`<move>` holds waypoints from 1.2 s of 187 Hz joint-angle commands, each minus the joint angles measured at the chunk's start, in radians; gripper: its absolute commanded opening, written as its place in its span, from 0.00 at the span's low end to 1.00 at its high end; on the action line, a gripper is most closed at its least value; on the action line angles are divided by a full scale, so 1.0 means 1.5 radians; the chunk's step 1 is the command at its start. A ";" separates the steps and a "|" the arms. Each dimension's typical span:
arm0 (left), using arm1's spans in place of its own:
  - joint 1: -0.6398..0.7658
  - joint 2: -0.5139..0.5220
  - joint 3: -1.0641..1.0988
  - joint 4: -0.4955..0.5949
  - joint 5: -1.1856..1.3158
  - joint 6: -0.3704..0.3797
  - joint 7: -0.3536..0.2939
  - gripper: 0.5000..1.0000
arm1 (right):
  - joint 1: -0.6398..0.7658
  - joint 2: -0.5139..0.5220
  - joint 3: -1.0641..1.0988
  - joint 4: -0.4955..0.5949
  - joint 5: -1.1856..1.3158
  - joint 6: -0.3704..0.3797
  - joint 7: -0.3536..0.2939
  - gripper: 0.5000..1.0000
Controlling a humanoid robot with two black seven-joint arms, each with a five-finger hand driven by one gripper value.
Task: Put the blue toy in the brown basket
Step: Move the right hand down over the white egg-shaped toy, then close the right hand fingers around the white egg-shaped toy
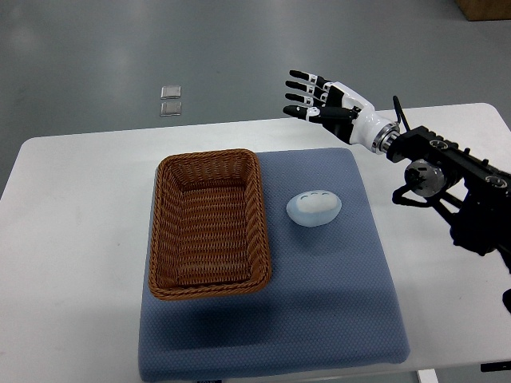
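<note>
1 arm works in the top view: the right hand (319, 100) hovers past the far edge of the blue mat (335, 319), fingers (302, 86) spread and holding nothing. The toy (314, 207) lies on the mat just beside the basket (164, 239), apart from the hand, on a white worktop (72, 239). Judging by this, the reach is the step in hand; next the hand must drop toward the toy and close on it.
</note>
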 commanded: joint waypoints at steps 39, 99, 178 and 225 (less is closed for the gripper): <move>-0.001 0.000 0.002 -0.001 0.001 0.000 0.000 1.00 | 0.409 -0.158 -0.534 0.120 -0.049 0.089 -0.092 0.81; -0.001 0.000 0.002 0.000 0.001 -0.001 0.000 1.00 | 0.582 -0.093 -0.740 0.242 -0.049 0.065 -0.176 0.77; -0.001 0.000 0.002 0.001 0.000 0.000 0.000 1.00 | 0.524 -0.058 -0.787 0.239 -0.051 -0.027 -0.192 0.74; -0.001 0.000 0.001 0.001 0.000 0.000 0.000 1.00 | 0.494 -0.054 -0.787 0.235 -0.053 -0.046 -0.192 0.74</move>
